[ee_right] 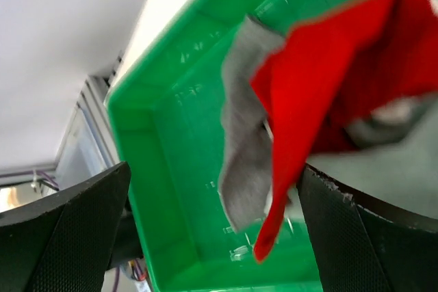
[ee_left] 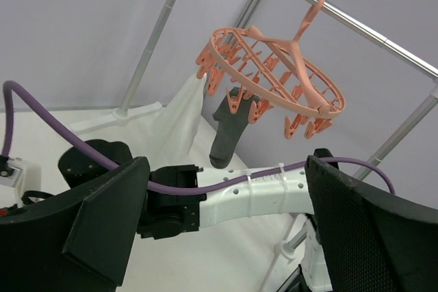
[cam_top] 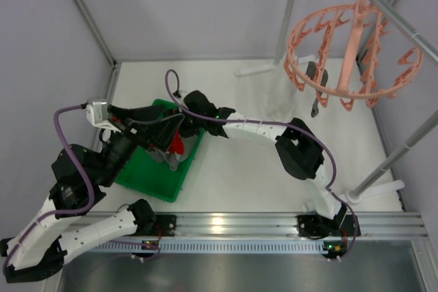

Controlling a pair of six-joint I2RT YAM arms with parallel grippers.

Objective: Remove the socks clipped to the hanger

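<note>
Salmon-pink hanger (cam_top: 353, 44) hangs at upper right of the overhead view, with one dark grey sock (cam_top: 316, 90) clipped beneath it. Right tool (ee_right: 213, 189) is released and spread wide over the green tray (ee_right: 171, 141), a red sock (ee_right: 328, 80) and a pale grey sock (ee_right: 243, 148) between its fingers. Left tool (ee_left: 224, 169) is released, holding nothing.

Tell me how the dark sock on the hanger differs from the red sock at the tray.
Colour: the dark sock is charcoal grey, and the red sock is bright red.
Place: the dark sock is clipped to the hanger. The red sock is off it, at the green tray.
Pose: the dark sock hangs straight down, while the red sock is folded and rumpled against a grey sock.
Both are limp fabric socks.
</note>
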